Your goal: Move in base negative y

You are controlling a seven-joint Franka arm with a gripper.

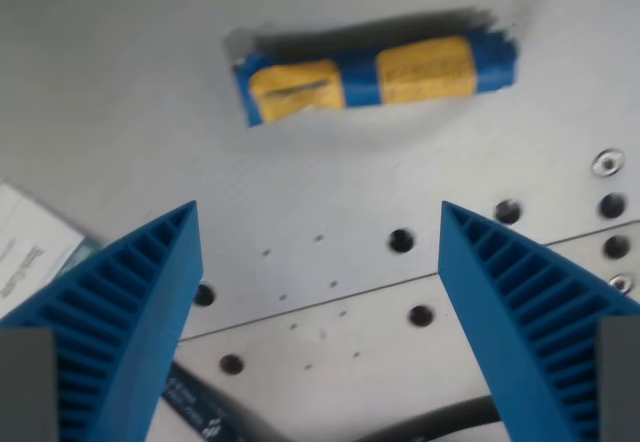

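Observation:
A blue and yellow rolled bundle (375, 74) lies on its side on the grey metal table (150, 112), in the upper middle of the wrist view, slightly blurred. My gripper (318, 217) hangs above the table below the bundle, open, with nothing between its two blue ribbed fingers (130, 302). The left finger rises from the lower left and the right finger from the lower right. Both tips are apart from the bundle.
Several bolt holes (401, 239) dot the plate, and a seam (330, 302) runs across it between the fingers. A white paper sheet (30, 237) lies at the wrist view's left edge. A black cable (430, 424) and a dark label (200, 407) show at the bottom.

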